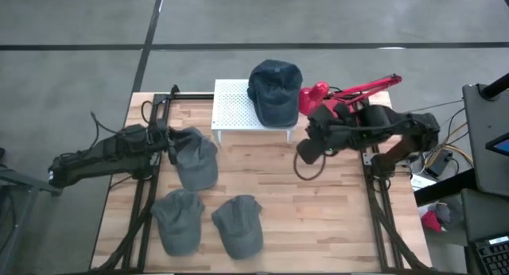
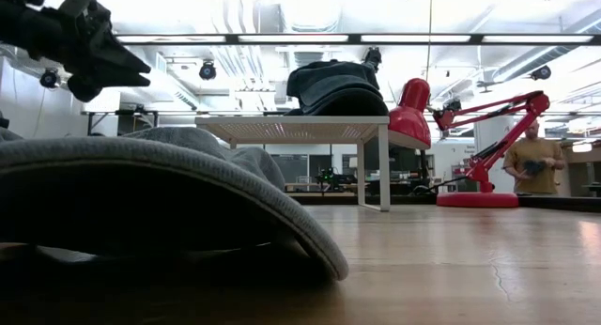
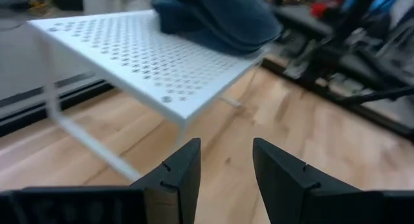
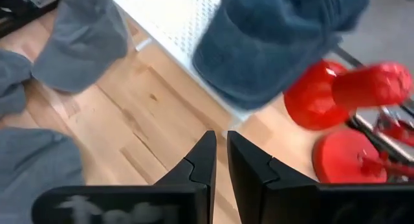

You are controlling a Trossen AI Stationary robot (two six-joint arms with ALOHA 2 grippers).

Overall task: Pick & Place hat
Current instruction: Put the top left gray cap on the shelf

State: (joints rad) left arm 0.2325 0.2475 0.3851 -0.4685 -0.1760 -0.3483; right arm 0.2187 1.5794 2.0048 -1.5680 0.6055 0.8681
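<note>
Left gripper (image 1: 169,145) empty, fingers parted, above grey hat (image 1: 197,159) at its 4 o'clock, nearest arm. Right gripper (image 1: 306,150) nearly closed, empty. Blue hat (image 1: 275,91) on rack (image 1: 232,108).

This is a robotics lab or workshop in a large industrial hall. Exposed ducts and pipes (image 2: 282,15) run under the ceiling with long strip lights (image 2: 282,38). The wooden counter (image 1: 334,219) stands on a bare concrete floor (image 1: 79,29) marked with dark lines, flanked by black metal frames (image 1: 382,211) and loose cables (image 1: 441,156). A person (image 2: 531,158) stands in the background among benches of equipment.
</note>
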